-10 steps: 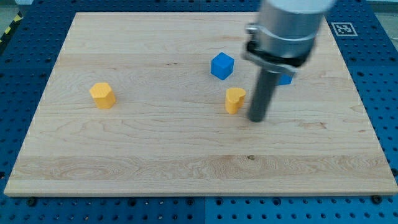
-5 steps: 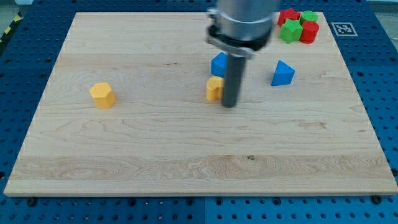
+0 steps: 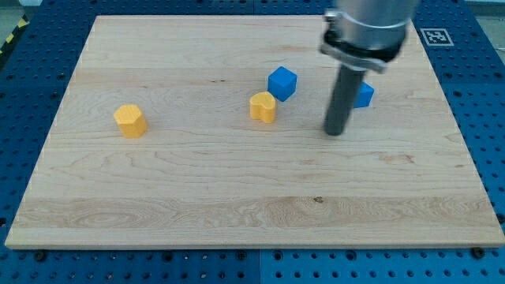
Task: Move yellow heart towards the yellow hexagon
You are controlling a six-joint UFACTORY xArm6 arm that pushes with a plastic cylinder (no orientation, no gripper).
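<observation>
camera view: a wooden board (image 3: 237, 197) is seen lying on a blue perforated desk (image 3: 24, 95). the arm is seen to end in a plain dark rod; no gripper is fitted, so no jaw state can be reported. my tip (image 3: 335, 132) is set down on the board right of centre, toward the desk's right edge, and no block is touched by it.

the yellow heart (image 3: 263, 106) is found near the middle of the board, slightly toward the desk's far edge. it is placed well to the left of my tip, with bare wood between the two. a blue cube (image 3: 282, 83) is located just beside the heart, on its far-right side; whether the two are in contact cannot be told.

the yellow hexagon (image 3: 130, 121) is found in the left half of the board, toward the desk's left edge, well apart from the heart and roughly level with it.

a second blue block (image 3: 364, 95) is partly hidden behind the rod, so its shape cannot be made out. the far-right corner of the board is covered by the arm's grey body (image 3: 371, 31).
</observation>
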